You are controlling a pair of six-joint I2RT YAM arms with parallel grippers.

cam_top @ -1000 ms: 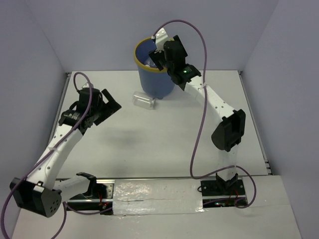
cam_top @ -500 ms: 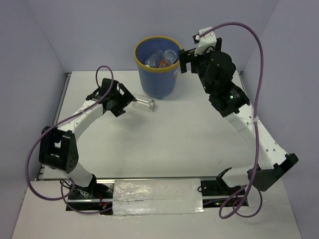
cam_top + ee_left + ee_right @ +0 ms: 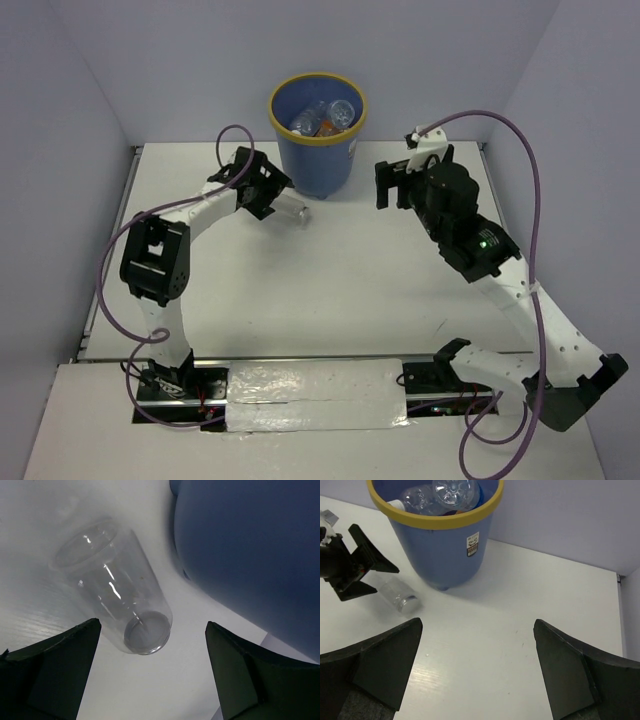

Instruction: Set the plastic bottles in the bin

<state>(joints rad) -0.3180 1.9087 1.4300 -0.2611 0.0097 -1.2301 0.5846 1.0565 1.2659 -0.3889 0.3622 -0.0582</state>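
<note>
The bin [image 3: 318, 165], dark blue with a yellow rim, stands at the back centre and holds several plastic bottles [image 3: 322, 116], clear and orange. One clear bottle [image 3: 293, 208] lies on its side on the table just left of the bin's foot. My left gripper [image 3: 271, 197] is open right beside this bottle. In the left wrist view the bottle [image 3: 112, 587] lies just ahead of the open gripper [image 3: 152, 630], towards its left finger, with the bin wall [image 3: 250, 555] on the right. My right gripper [image 3: 394, 190] is open and empty, to the right of the bin.
Pale walls close the table at the back and both sides. In the right wrist view the bin [image 3: 440, 550], the lying bottle [image 3: 397, 596] and my left gripper [image 3: 355, 565] show ahead of the open right gripper [image 3: 477, 630].
My right arm has drawn back from above the bin and moved to its right, open. My left arm has swung across to the lying bottle beside the bin.
</note>
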